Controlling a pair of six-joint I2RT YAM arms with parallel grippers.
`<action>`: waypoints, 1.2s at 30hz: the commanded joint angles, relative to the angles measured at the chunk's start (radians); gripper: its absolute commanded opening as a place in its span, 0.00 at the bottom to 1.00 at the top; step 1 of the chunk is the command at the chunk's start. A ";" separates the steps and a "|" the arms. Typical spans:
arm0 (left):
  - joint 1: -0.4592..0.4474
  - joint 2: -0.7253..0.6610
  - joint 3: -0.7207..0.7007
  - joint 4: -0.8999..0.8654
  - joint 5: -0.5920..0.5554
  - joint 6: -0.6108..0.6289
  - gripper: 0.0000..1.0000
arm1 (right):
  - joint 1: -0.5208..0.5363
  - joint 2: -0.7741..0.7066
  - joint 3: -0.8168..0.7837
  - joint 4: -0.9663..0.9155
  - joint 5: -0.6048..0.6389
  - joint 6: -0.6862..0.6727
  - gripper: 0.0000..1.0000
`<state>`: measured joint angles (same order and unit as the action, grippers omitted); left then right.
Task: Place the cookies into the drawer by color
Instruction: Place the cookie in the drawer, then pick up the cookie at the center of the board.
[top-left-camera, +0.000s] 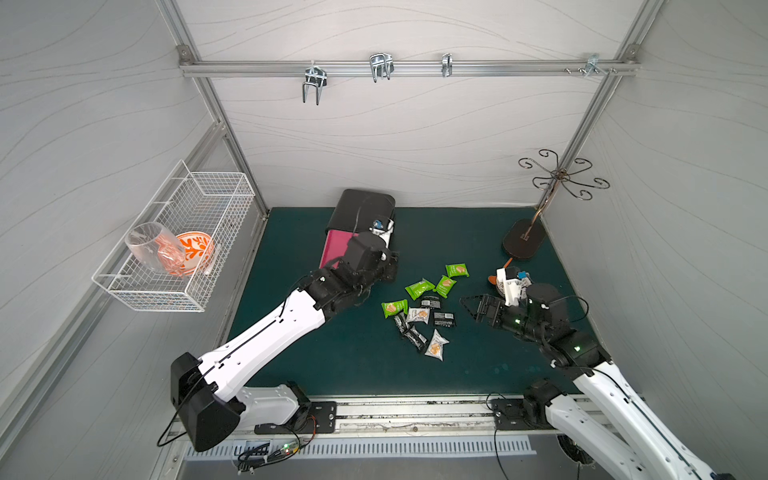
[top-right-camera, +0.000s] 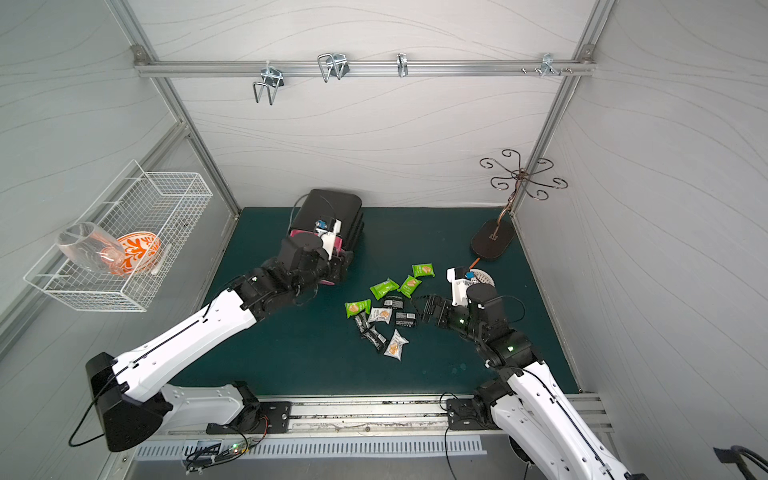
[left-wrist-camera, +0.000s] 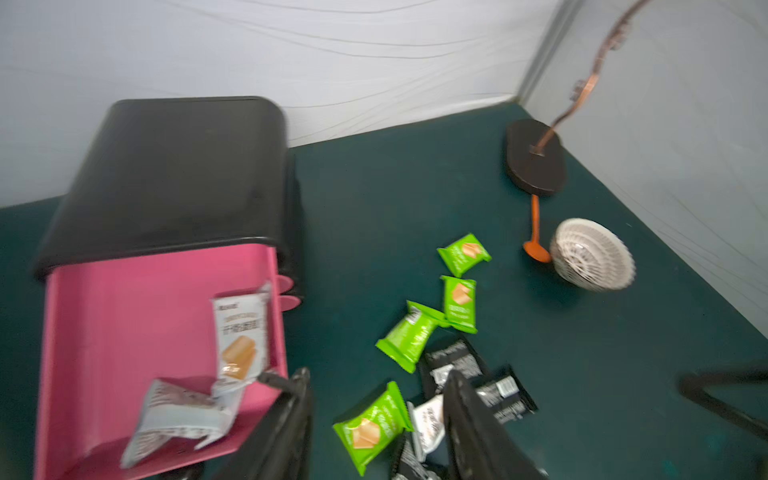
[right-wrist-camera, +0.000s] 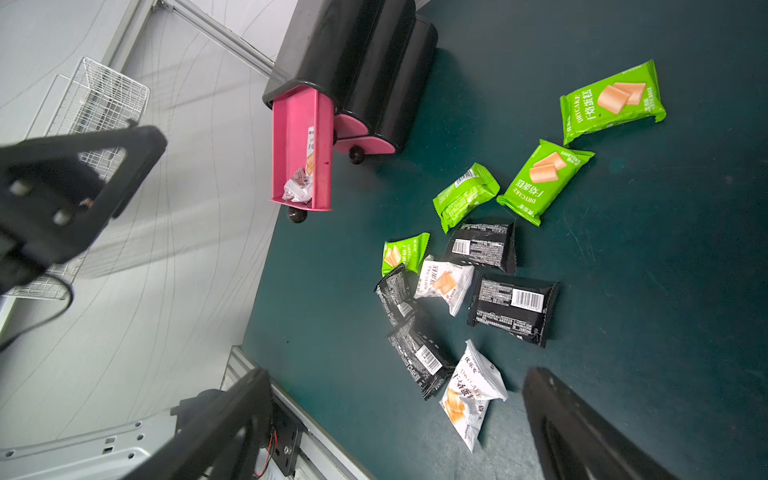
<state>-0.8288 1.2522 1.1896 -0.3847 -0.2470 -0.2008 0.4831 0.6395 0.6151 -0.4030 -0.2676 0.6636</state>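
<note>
Teal worktop: it carries the cookies, the cabinet and the stand; both arm bases are mounted along its near edge.
Left arm: one; it stretches from the near left base diagonally up to the cabinet front, white link sloping, wrist bent over the pulled-out drawer.
Right arm: one; it rises from the near right base, elbow folded, wrist turned toward the robot's left, facing the packet pile.
Right end effector: fingers spread to their widest, nothing between them, just beside the pile's right edge.
Green cookies: four, loose on the worktop, on the far side of the pile.
Black cookies: four, label side up, in the middle and near side of the pile.
White cookies: two on the worktop, one nearest the arm bases, one among the black ones.
Left end effector: fingers about halfway apart, empty, at the front right corner of the open drawer.
Top drawer: pink, pulled out; two white packets lie inside.
Cabinet: black, three drawers; the two lower ones are shut.
Strainer: one, white, perforated, past the right wrist.
Stand: one, dark oval base, curled hooks on top, far right corner.
Wire basket: one, on the left wall, holding a glass and an orange-patterned bowl.
</note>
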 joint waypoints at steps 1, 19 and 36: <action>-0.141 0.026 -0.036 0.047 -0.006 0.021 0.50 | 0.003 0.002 0.010 -0.008 0.011 0.003 0.99; -0.471 0.461 -0.125 0.164 -0.058 -0.285 0.47 | 0.002 -0.169 -0.029 -0.135 0.231 0.084 0.99; -0.470 0.673 -0.080 0.176 -0.060 -0.264 0.29 | 0.002 -0.173 -0.024 -0.142 0.195 0.084 0.99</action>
<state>-1.3033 1.8843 1.0981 -0.2165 -0.3313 -0.4507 0.4831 0.4644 0.5766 -0.5339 -0.0654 0.7448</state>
